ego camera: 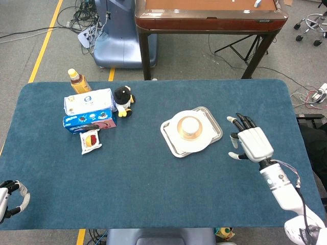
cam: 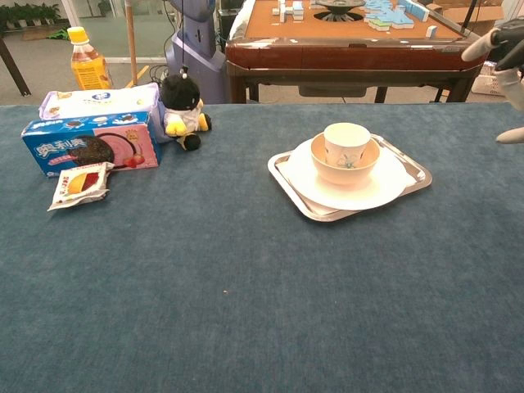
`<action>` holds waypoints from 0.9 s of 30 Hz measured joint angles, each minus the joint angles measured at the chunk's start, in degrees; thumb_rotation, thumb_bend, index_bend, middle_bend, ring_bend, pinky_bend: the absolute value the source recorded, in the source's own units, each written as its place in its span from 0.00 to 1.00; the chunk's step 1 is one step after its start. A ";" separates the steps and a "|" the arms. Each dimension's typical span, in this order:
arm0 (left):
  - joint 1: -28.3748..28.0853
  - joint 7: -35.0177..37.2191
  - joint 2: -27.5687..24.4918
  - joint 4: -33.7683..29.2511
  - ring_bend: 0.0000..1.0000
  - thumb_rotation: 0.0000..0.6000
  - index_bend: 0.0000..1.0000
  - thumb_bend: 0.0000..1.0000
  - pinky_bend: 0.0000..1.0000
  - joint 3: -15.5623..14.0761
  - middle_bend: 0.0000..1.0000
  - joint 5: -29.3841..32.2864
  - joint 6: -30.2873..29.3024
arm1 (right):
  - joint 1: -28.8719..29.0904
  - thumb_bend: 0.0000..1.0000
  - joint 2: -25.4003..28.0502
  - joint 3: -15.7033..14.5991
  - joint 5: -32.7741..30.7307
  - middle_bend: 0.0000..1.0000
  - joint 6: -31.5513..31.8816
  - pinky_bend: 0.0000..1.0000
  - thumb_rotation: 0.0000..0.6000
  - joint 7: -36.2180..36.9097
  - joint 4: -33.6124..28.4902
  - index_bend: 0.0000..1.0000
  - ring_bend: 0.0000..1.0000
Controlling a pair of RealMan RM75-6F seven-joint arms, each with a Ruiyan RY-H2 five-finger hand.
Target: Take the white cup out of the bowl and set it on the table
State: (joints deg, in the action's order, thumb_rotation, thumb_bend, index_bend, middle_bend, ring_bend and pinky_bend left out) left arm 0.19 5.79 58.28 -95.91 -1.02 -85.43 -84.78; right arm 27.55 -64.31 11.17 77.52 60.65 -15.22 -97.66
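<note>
The white cup point(ego camera: 190, 125) point(cam: 346, 145) stands upright inside a tan bowl point(ego camera: 190, 134) point(cam: 345, 173), which rests on a white plate point(cam: 383, 187) on a metal tray point(ego camera: 214, 123) point(cam: 414, 172) at mid-table. My right hand point(ego camera: 249, 142) point(cam: 508, 54) hovers to the right of the tray, fingers spread, holding nothing and apart from the cup. At the table's near left corner my left hand point(ego camera: 11, 197) hovers with fingers curled in and empty; the chest view does not show it.
Back left are a juice bottle point(ego camera: 78, 80), a snack box, a pack of wipes, a black plush toy point(ego camera: 123, 99) and a small snack packet point(ego camera: 90, 141). A brown table point(ego camera: 209, 15) stands behind the blue one.
</note>
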 measured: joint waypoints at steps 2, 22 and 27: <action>-0.01 0.12 -0.03 0.04 0.33 1.00 0.56 0.56 0.45 0.04 0.50 0.12 0.08 | 1.53 0.17 -0.97 0.40 -0.97 0.08 -1.40 0.10 1.00 -1.38 0.80 0.60 0.00; 0.01 1.74 -0.44 0.43 0.33 1.00 0.56 0.56 0.45 0.18 0.50 0.38 0.28 | 13.91 0.33 -12.54 2.61 -11.38 0.04 -9.82 0.10 1.00 -10.53 11.86 0.51 0.00; 0.08 2.13 -0.59 0.49 0.33 1.00 0.56 0.56 0.45 0.24 0.50 0.48 0.21 | 16.20 0.33 -15.27 2.14 -13.36 0.02 -11.08 0.09 1.00 -12.30 15.02 0.45 0.00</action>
State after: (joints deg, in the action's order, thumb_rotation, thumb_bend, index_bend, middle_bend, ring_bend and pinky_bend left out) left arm 0.26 7.92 57.70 -95.42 -0.78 -84.96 -84.57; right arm 43.75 -79.58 13.31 64.17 49.57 -27.52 -82.64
